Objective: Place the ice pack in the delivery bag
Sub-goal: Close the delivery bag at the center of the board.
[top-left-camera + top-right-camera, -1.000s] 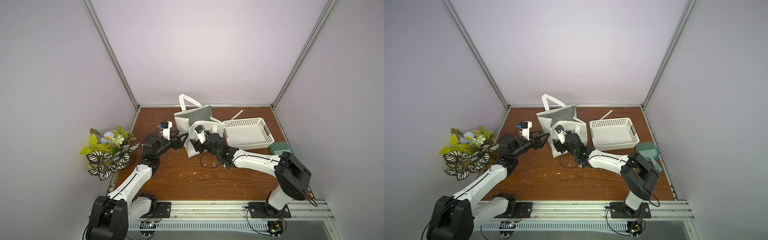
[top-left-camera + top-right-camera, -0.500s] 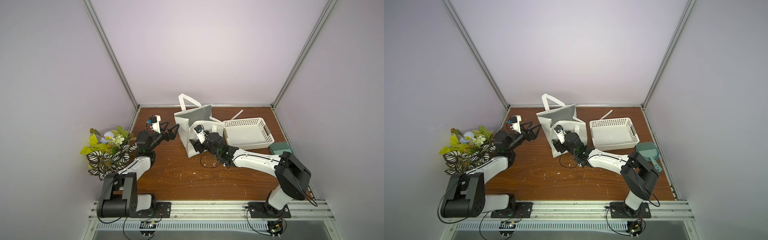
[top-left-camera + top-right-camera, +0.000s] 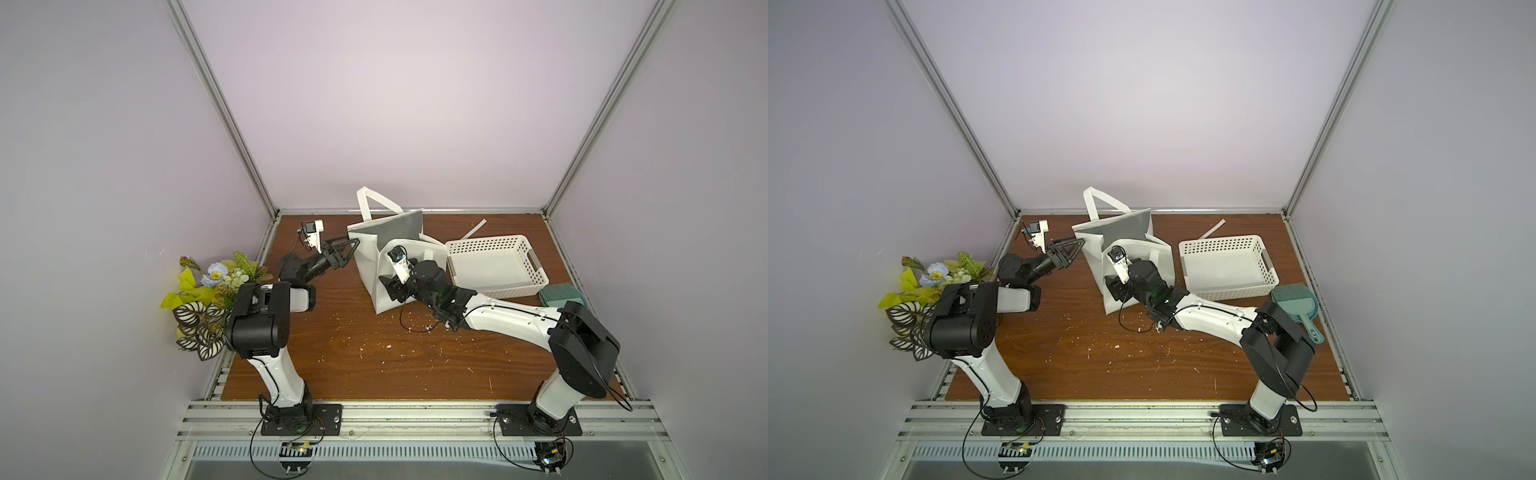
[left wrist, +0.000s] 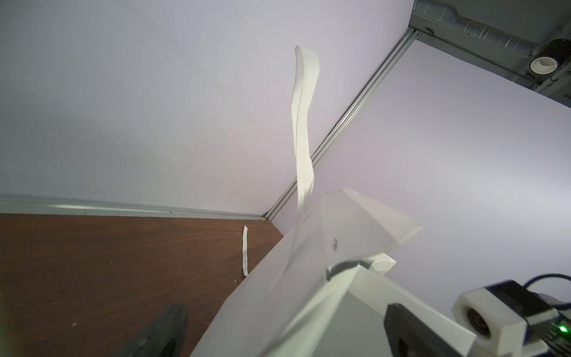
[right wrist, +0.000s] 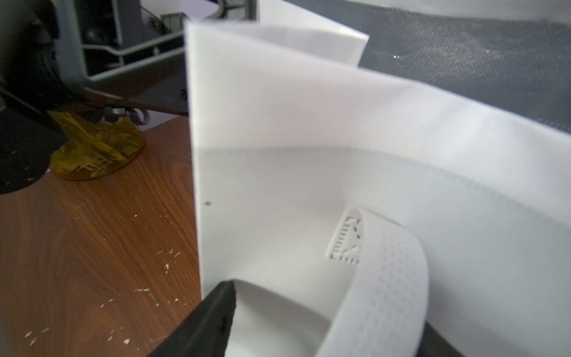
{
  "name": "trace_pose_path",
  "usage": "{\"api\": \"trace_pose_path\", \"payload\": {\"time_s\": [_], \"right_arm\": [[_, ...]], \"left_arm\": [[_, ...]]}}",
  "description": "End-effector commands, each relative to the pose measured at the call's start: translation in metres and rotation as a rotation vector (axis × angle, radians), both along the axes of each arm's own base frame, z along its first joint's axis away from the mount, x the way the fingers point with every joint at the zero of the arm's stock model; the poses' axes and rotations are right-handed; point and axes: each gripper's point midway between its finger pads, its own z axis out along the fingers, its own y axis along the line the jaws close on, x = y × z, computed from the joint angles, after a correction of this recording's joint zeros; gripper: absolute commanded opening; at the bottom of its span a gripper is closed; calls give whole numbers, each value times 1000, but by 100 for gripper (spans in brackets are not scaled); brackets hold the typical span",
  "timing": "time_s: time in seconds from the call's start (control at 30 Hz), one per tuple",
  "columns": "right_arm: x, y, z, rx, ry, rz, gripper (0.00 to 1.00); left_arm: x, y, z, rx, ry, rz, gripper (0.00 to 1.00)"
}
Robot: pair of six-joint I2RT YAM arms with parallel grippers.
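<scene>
The delivery bag (image 3: 370, 266) (image 3: 1096, 259) stands upright at the back middle of the wooden table, its silver lining showing and one strap handle (image 3: 374, 199) standing up. The ice pack is hidden in every view. My left gripper (image 3: 349, 247) (image 3: 1073, 245) is open at the bag's upper left corner. In the left wrist view that white corner (image 4: 309, 278) lies between the wide-apart fingers of the left gripper (image 4: 281, 337). My right gripper (image 3: 390, 286) (image 3: 1115, 286) (image 5: 327, 312) is open against the bag's front wall (image 5: 278, 123), and the front strap handle (image 5: 392, 272) loops between its jaws.
A white perforated basket (image 3: 490, 249) (image 3: 1221, 245) sits just right of the bag, with a teal dustpan (image 3: 1293, 299) beyond it. An artificial plant (image 3: 208, 291) stands at the left edge. A white tape strip (image 3: 476, 228) (image 4: 245, 250) lies near the back wall. White crumbs dot the wood.
My left arm has folded back toward its base and its gripper has moved toward the back wall along the bag's left side while opening wider. The right arm and the bag have stayed put.
</scene>
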Motion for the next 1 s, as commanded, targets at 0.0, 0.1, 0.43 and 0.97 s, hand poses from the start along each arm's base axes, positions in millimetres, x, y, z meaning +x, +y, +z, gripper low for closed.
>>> {"api": "trace_pose_path", "payload": {"time_s": [0.0,0.1,0.43,0.97], "right_arm": [[8,7,18,32,-25,3,76],[11,9,17,34,-22,1,76],[15,21,17,46,-21,30,75],[19,27,21,63,-22,45,75]], "left_arm": [[-36,-15,42,20,-257,-82,98],[-46,-24,43,22,-265,-103,97],[-58,-37,42,26,-270,-127,89],[-53,-50,17,156,-222,-55,77]]}}
